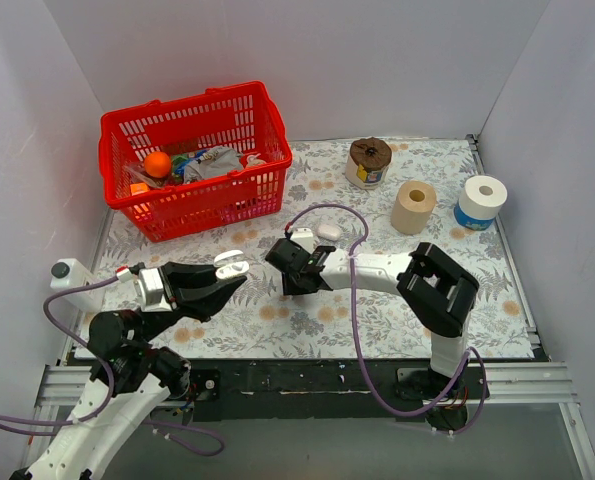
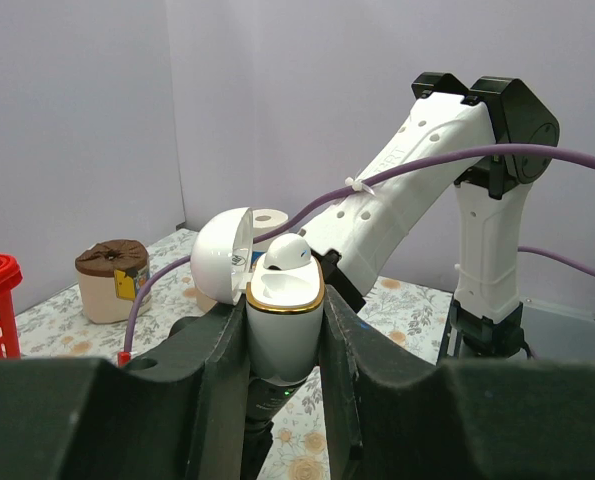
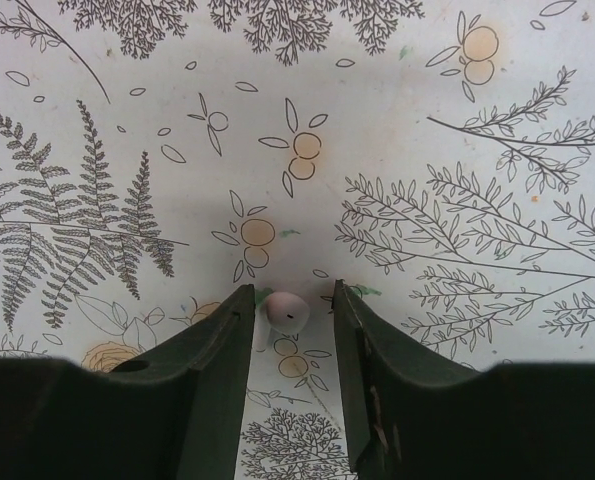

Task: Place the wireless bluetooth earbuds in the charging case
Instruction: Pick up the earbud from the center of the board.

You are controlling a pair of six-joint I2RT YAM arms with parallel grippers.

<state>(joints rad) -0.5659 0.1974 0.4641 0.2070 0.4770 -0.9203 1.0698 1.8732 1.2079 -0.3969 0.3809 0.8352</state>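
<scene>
My left gripper [image 1: 227, 272] is shut on the white charging case [image 2: 284, 325] and holds it upright above the table; the case also shows in the top view [image 1: 231, 265]. Its lid [image 2: 222, 255] is open to the back. One white earbud [image 2: 285, 252] sits in the gold-rimmed top of the case. My right gripper [image 3: 292, 297] points down at the flowered tablecloth, open, with its fingers on either side of a second white earbud [image 3: 285, 313] that lies on the cloth close to the left finger. In the top view the right gripper [image 1: 295, 275] hides this earbud.
A red basket [image 1: 192, 160] with several items stands at the back left. A brown-topped roll [image 1: 369, 160], a tan roll [image 1: 414, 206] and a white-and-blue roll [image 1: 480, 201] stand at the back right. A small white oval object [image 1: 329, 231] lies behind the right gripper.
</scene>
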